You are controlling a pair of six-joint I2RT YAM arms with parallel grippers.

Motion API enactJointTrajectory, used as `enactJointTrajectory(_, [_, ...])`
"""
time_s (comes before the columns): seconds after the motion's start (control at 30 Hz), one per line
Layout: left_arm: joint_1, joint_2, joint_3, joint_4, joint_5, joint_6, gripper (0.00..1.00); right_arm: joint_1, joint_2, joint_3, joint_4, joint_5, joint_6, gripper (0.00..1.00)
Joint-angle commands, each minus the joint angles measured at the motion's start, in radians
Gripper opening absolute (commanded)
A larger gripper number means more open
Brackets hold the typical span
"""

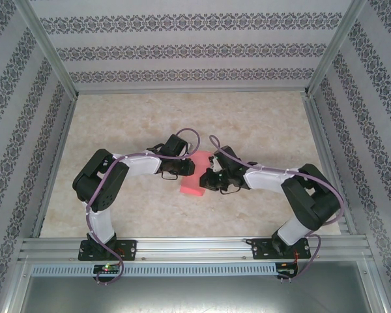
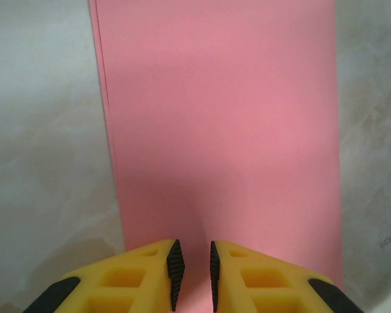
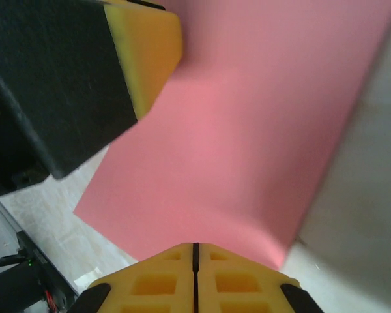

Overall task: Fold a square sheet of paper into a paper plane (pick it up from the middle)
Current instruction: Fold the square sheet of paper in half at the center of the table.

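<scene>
One sheet of paper [image 1: 193, 184] (salmon-pink), two arms [image 1: 104, 189] [image 1: 306, 195] — two pincers [image 2: 193, 261] [image 3: 195, 251], one table [image 1: 260, 124]

Plain salmon-pink paper [image 2: 228, 117], yellow-and-black left hand [image 2: 193, 253] and right hand [image 3: 195, 249], beige marbled table [image 1: 260, 124].

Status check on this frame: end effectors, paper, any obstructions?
Left end effector narrowly open over pink sheet. Right end effector shut at sheet's edge, pinch unclear. Sheet looks folded in half, on table. Nothing blocking.

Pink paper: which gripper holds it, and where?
The right gripper is shut on an edge of the pink paper. The left gripper has jaws slightly apart over another edge and seems to pinch nothing.
</scene>
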Motion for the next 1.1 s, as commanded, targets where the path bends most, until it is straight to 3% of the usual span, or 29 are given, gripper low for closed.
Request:
enactJointTrajectory(0.0, [-0.001,0.052,-0.051,-0.171,-0.063,0.006,0.25,0.027,0.053,0.034,-0.001,-0.002,-0.001,0.09])
enactJointTrajectory(0.37, [0.001,0.053,-0.053,-0.17,-0.071,0.014,0.25,0.058,0.075,-0.051,-0.078,0.017,-0.043,0.08])
enactJointTrajectory(0.73, [0.009,0.063,-0.049,-0.17,-0.066,0.023,0.25,0.07,-0.037,-0.228,0.029,0.01,0.055,0.08])
enactJointTrajectory(0.93, [0.01,0.065,-0.049,-0.171,-0.061,0.023,0.25,0.057,-0.127,-0.166,0.044,-0.002,0.075,0.08])
enactJointTrajectory(1.07, [0.009,0.067,-0.055,-0.162,-0.058,0.02,0.25,0.029,-0.097,-0.121,0.077,0.005,0.077,0.08])
